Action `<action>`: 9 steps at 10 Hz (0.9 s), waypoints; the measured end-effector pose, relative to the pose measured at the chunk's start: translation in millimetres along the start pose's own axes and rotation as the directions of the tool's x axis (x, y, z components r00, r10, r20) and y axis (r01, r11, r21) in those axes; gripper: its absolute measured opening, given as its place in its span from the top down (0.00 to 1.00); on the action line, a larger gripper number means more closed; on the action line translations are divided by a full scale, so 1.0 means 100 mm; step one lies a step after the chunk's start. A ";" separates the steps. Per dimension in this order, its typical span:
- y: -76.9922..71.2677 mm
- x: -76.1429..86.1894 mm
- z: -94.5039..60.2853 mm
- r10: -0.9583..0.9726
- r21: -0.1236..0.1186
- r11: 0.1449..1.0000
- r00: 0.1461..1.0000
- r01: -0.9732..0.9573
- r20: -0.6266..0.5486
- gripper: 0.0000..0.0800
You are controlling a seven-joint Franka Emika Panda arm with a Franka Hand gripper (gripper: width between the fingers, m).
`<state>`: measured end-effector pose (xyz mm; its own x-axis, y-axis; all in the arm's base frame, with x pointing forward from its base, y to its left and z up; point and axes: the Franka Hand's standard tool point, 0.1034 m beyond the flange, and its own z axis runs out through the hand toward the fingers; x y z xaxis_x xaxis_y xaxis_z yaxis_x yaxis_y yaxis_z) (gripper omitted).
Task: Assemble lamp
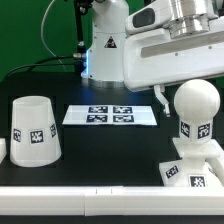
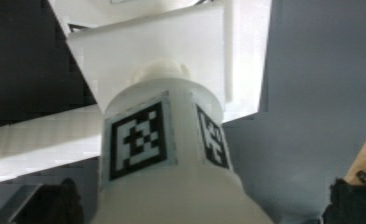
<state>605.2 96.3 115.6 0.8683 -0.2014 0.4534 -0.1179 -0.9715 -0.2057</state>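
The white bulb (image 1: 193, 106) stands upright with its tagged stem in the square stepped base (image 1: 186, 172) at the exterior view's right. My gripper (image 1: 191, 93) hangs over it from above, with one finger (image 1: 163, 97) showing beside the bulb's round head. In the wrist view the bulb (image 2: 167, 140) fills the middle and the base (image 2: 198, 50) lies beyond it. The gripper (image 2: 206, 205) is open, with its fingers (image 2: 47, 202) standing on either side, apart from the bulb. The cone shade (image 1: 35, 130) stands on the table at the exterior view's left.
The marker board (image 1: 110, 115) lies flat on the black table between the shade and the bulb. The robot's white base (image 1: 105, 50) stands behind it. A white rail on the table runs along the bottom.
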 end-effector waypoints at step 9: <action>0.05 0.21 -0.27 -0.052 0.058 0.998 0.872 0.027 0.486 0.13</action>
<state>610.2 84.2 147.7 0.9978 -0.0644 -0.0155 -0.0662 -0.9677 -0.2434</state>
